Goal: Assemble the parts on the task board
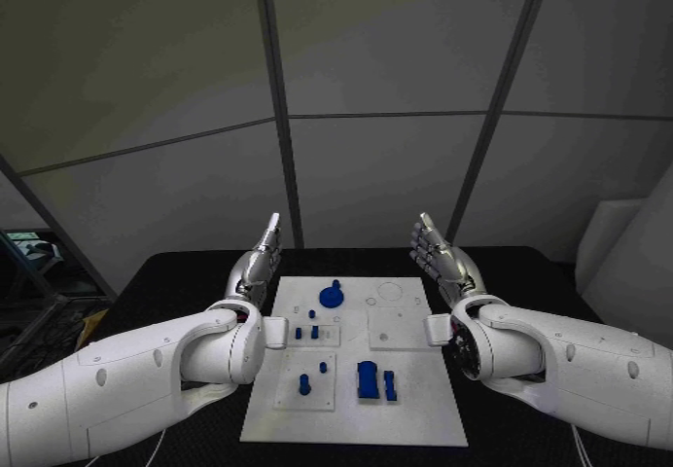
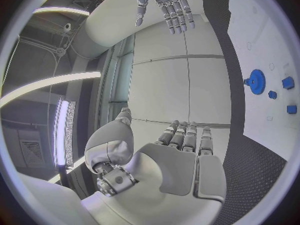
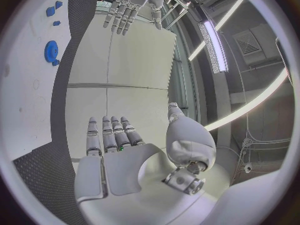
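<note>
The white task board (image 1: 421,409) lies in the middle of the black table. On it I see a blue gear-like part (image 1: 331,294) near the far end, small blue pegs (image 1: 306,332) at mid-board, and a larger blue block (image 1: 368,378) with smaller pieces near the front. My left hand (image 1: 258,261) is raised beside the board's far left corner, fingers straight and apart, holding nothing. My right hand (image 1: 442,258) is raised by the far right corner, likewise flat and empty. The left wrist view shows the left hand (image 2: 181,160), the gear (image 2: 255,81) and the right hand (image 2: 167,7).
The black table (image 1: 183,282) extends around the board on both sides. Grey wall panels stand behind it. In the right wrist view, the right hand (image 3: 125,160) faces the wall, with the gear (image 3: 50,50) and the left hand (image 3: 128,7) visible.
</note>
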You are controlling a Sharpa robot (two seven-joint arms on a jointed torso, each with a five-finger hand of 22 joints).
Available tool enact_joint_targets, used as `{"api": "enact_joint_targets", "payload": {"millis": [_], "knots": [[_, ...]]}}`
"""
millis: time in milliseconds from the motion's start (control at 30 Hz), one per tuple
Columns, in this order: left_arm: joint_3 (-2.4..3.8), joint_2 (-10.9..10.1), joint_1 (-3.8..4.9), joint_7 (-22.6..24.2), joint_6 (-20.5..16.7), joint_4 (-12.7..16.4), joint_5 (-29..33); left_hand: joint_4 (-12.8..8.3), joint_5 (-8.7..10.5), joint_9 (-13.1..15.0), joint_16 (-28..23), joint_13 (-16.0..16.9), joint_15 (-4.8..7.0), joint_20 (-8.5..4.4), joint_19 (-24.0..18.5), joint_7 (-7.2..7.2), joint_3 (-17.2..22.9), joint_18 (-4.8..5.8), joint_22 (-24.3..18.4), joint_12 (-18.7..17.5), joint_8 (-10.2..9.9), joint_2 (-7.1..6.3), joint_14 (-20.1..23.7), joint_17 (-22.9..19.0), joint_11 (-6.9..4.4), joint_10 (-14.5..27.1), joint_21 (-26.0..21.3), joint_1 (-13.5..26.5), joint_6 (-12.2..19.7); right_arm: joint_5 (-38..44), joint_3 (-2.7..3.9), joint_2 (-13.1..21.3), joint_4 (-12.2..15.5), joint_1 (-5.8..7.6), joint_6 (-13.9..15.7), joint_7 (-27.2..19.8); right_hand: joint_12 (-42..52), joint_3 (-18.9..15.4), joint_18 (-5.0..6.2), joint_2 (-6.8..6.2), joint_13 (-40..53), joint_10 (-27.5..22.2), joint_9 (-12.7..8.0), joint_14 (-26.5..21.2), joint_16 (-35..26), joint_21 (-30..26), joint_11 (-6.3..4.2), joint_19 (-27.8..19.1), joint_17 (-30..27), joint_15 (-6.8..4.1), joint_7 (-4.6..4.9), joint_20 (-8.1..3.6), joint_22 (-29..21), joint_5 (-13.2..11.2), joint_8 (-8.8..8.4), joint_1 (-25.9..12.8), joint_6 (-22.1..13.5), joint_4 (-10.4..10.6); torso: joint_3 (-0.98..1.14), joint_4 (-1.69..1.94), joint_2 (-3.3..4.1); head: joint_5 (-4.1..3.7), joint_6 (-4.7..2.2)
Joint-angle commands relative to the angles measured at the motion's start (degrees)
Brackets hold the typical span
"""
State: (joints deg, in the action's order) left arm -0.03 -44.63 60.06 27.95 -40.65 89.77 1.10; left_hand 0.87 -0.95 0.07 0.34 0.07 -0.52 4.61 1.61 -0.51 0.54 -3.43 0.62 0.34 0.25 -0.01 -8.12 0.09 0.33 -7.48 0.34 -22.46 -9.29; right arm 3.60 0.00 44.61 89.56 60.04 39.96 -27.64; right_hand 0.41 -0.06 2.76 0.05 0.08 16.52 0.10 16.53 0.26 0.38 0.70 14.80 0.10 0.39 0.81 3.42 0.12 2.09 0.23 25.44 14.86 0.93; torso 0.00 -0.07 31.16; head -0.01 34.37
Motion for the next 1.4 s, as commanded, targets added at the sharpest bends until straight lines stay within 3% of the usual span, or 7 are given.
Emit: {"api": "enact_joint_targets", "payload": {"millis": [33,433,467,767,867,933,1400], "knots": [[0.03,-0.06,0.11,1.85,-3.47,0.19,-1.1,-0.87,0.95,-0.07,-0.34,-0.07,0.52,-4.61,-1.61,0.51,-0.54,3.43,-0.62,-0.34,-0.25,0.01,2.53,-0.09,-0.33,2.29,-0.34,6.97,2.85,-3.6,0.0,0.09,0.4,0.12,4.16,-2.15,-0.41,0.06,-2.76,-0.05,-0.08,-5.14,-0.1,-5.14,-0.26,-0.38,-0.7,-4.61,-0.1,-0.39,-0.81,-3.42,-0.12,-2.09,-0.23,-7.94,-4.63,-0.93,0.0,0.07,0.02,0.01,0.01],[0.03,-0.06,0.11,1.85,-3.47,0.19,-1.1,-0.87,0.95,-0.07,-0.34,-0.07,0.52,-4.61,-1.61,0.51,-0.54,3.43,-0.62,-0.34,-0.25,0.01,8.12,-0.09,-0.33,7.48,-0.34,13.02,5.22,-3.6,0.0,0.09,0.4,0.12,4.16,-2.15,-0.41,0.06,-2.76,-0.05,-0.08,-9.54,-0.1,-9.54,-0.26,-0.38,-0.7,-8.52,-0.1,-0.39,-0.81,-3.42,-0.12,-2.09,-0.23,-14.71,-8.59,-0.93,0.0,0.07,0.02,0.01,0.01],[0.03,-0.06,0.11,1.85,-3.47,0.19,-1.1,-0.87,0.95,-0.07,-0.34,-0.07,0.52,-4.61,-1.61,0.51,-0.54,3.43,-0.62,-0.34,-0.25,0.01,8.12,-0.09,-0.33,7.48,-0.34,13.42,9.29,-3.6,0.0,0.09,0.4,0.12,4.16,-2.15,-0.41,0.06,-2.76,-0.05,-0.08,-9.82,-0.1,-9.84,-0.26,-0.38,-0.7,-8.68,-0.1,-0.39,-0.81,-3.42,-0.12,-2.09,-0.23,-15.14,-8.85,-0.93,0.0,0.07,0.02,0.01,0.01],[0.03,-0.06,0.11,1.85,-3.47,0.19,-1.1,-0.87,0.95,-0.07,-0.34,-0.07,0.52,-4.61,-1.61,0.51,-0.54,3.43,-0.62,-0.34,-0.25,0.01,8.12,-0.09,-0.33,7.48,-0.34,16.13,9.29,-3.6,0.0,0.09,0.4,0.12,4.16,-2.15,-0.41,0.06,-2.76,-0.05,-0.08,-11.75,-0.1,-11.66,-0.26,-0.38,-0.7,-10.36,-0.1,-0.39,-0.81,-3.42,-0.12,-2.09,-0.23,-18.29,-10.55,-0.93,0.0,0.07,0.02,0.01,0.01],[0.03,-0.06,0.11,1.85,-3.47,0.19,-1.1,-0.87,0.95,-0.07,-0.34,-0.07,0.52,-4.61,-1.61,0.51,-0.54,3.43,-0.62,-0.34,-0.25,0.01,8.12,-0.09,-0.33,7.48,-0.34,22.46,9.29,-3.6,0.0,0.09,0.4,0.12,4.16,-2.15,-0.41,0.06,-2.76,-0.05,-0.08,-12.33,-0.1,-12.32,-0.26,-0.38,-0.7,-14.8,-0.1,-0.39,-0.81,-3.42,-0.12,-2.09,-0.23,-19.09,-14.86,-0.93,0.0,0.07,0.02,0.01,0.01],[0.03,-0.06,0.11,1.85,-3.47,0.19,-1.1,-0.87,0.95,-0.07,-0.34,-0.07,0.52,-4.61,-1.61,0.51,-0.54,3.43,-0.62,-0.34,-0.25,0.01,8.12,-0.09,-0.33,7.48,-0.34,22.46,9.29,-3.6,0.0,0.09,0.4,0.12,4.16,-2.15,-0.41,0.06,-2.76,-0.05,-0.08,-16.52,-0.1,-16.53,-0.26,-0.38,-0.7,-14.8,-0.1,-0.39,-0.81,-3.42,-0.12,-2.09,-0.23,-25.44,-14.86,-0.93,0.0,0.07,0.02,0.01,0.01],[0.03,-0.06,0.11,1.85,-3.47,0.19,-1.1,-0.87,0.95,-0.07,-0.34,-0.07,0.52,-4.61,-1.61,0.51,-0.54,3.43,-0.62,-0.34,-0.25,0.01,8.12,-0.09,-0.33,7.48,-0.34,22.46,9.29,-3.6,0.0,0.09,0.4,0.12,4.16,-2.15,-0.41,0.06,-2.76,-0.05,-0.08,-16.52,-0.1,-16.53,-0.26,-0.38,-0.7,-14.8,-0.1,-0.39,-0.81,-3.42,-0.12,-2.09,-0.23,-25.44,-14.86,-0.93,0.0,0.07,0.02,0.01,0.01]]}}
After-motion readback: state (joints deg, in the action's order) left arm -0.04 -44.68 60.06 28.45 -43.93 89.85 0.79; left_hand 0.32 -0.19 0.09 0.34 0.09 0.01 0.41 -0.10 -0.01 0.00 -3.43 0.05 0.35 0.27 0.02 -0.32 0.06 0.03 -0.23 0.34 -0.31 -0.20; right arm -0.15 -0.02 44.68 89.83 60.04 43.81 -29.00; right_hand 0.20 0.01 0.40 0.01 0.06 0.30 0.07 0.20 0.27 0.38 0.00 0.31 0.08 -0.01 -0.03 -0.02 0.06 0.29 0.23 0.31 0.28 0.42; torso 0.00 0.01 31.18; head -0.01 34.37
